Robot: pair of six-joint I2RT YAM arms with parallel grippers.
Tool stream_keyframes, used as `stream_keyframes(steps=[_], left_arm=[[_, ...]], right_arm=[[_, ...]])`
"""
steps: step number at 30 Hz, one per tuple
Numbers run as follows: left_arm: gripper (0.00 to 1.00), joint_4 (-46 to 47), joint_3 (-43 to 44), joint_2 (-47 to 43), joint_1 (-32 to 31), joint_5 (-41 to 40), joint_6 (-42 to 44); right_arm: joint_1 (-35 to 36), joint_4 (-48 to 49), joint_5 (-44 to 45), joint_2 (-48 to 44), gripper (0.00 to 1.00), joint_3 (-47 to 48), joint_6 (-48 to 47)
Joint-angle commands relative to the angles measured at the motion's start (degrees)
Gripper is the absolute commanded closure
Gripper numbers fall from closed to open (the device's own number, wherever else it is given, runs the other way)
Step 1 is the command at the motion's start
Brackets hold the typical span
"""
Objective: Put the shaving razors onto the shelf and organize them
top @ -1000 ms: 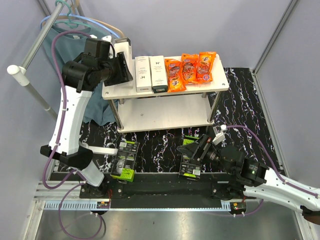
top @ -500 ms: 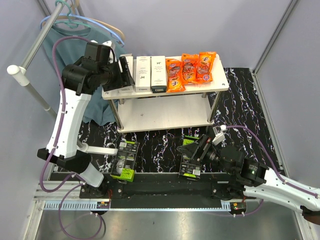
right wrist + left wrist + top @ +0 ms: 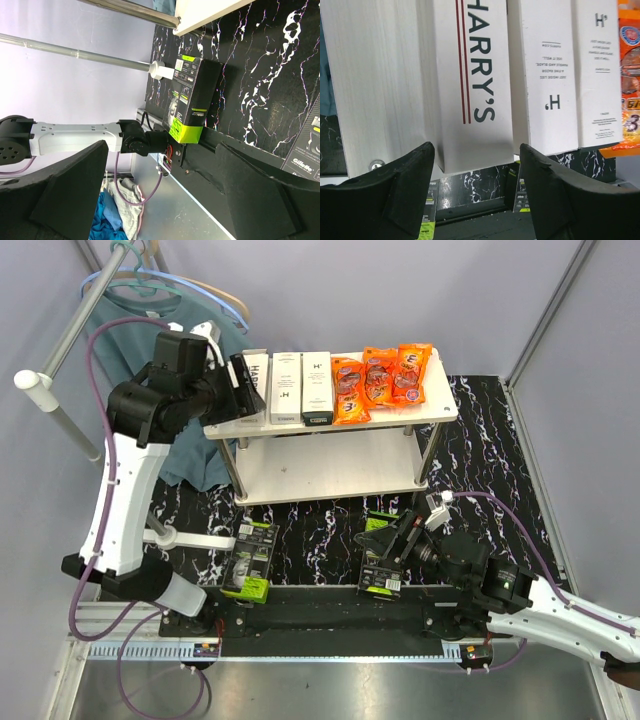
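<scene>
Three white razor boxes (image 3: 286, 388) lie at the left of the shelf's (image 3: 330, 468) top board; two black boxes (image 3: 250, 560) wait on the near table (image 3: 480, 440). My left gripper (image 3: 475, 167) gapes about the leftmost box, gripping nothing; my right gripper (image 3: 160, 170) hangs wide, empty.

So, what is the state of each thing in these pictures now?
Left gripper, jaws open, holding nothing.
Right gripper, jaws open, holding nothing.
White razor boxes, three lying side by side on the shelf top.
Black razor boxes, both on the table.
Snack packets, lying on shelf top.
</scene>
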Motion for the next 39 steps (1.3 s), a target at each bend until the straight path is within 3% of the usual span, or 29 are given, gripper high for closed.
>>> stream_keyframes(steps=[1, 7, 12, 21, 33, 39], left_arm=[[0.26, 6.4, -0.1, -4.4, -0.1, 1.0, 0.5], [0.23, 9.3, -0.8, -5.4, -0.1, 0.0, 1.1], [0.35, 9.2, 0.1, -2.8, 0.0, -2.9, 0.7], [0.37, 9.7, 0.9, 1.8, 3.3, -3.9, 0.5], [0.43, 14.9, -1.9, 4.6, 5.0, 5.8, 1.4], [0.44, 16.9, -5.2, 3.1, 5.0, 6.5, 0.3]], right_arm=[[0.2, 0.2, -0.6, -0.3, 0.00, 0.1, 0.7], [0.3, 0.2, -0.6, -0.4, 0.00, 0.1, 0.6], [0.3, -0.4, -0.8, -0.7, 0.00, 0.1, 0.7], [0.3, -2.4, -0.4, -3.0, 0.00, 0.1, 0.8], [0.3, -5.5, 0.2, -6.0, 0.00, -0.2, 1.3], [0.2, -5.9, 0.5, -6.5, 0.00, -0.2, 1.4]])
